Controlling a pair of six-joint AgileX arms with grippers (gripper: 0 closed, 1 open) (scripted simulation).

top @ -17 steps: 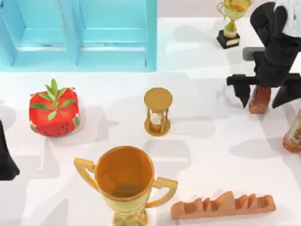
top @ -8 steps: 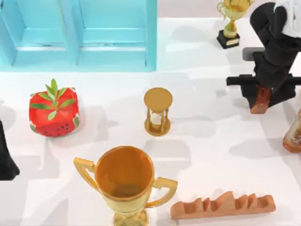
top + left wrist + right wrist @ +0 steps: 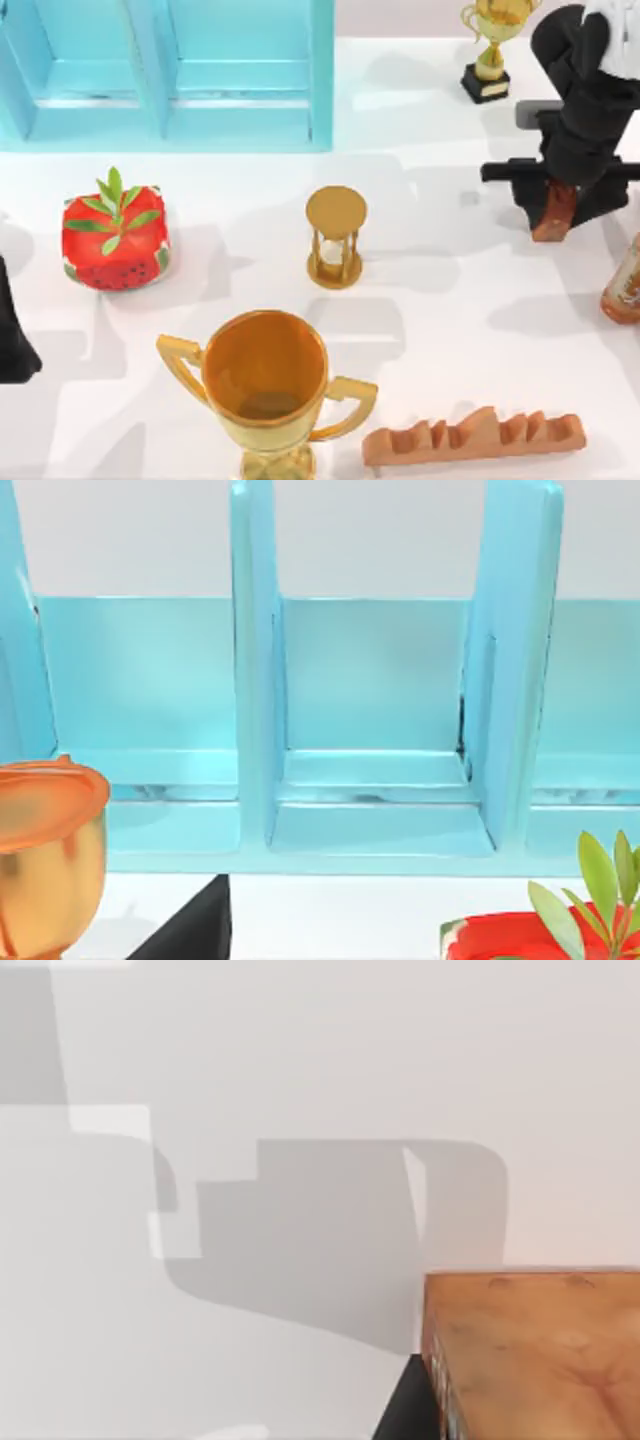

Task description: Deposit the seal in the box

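Right pincer [image 3: 557, 205] is clenching the seal [image 3: 555, 212] at the tabletop's [image 3: 440, 300] right edge | left arm is idling, far left | risk: glossy stone slipping out while being carried to the blue box [image 3: 165, 75]

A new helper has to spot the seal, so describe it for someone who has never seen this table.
Start at the blue box at the table's far left, then cross to the right side, where the right claw is shut on the seal. It is a small, glossy, reddish-brown upright block, far shorter than the long notched bar and squarer than the bottle.
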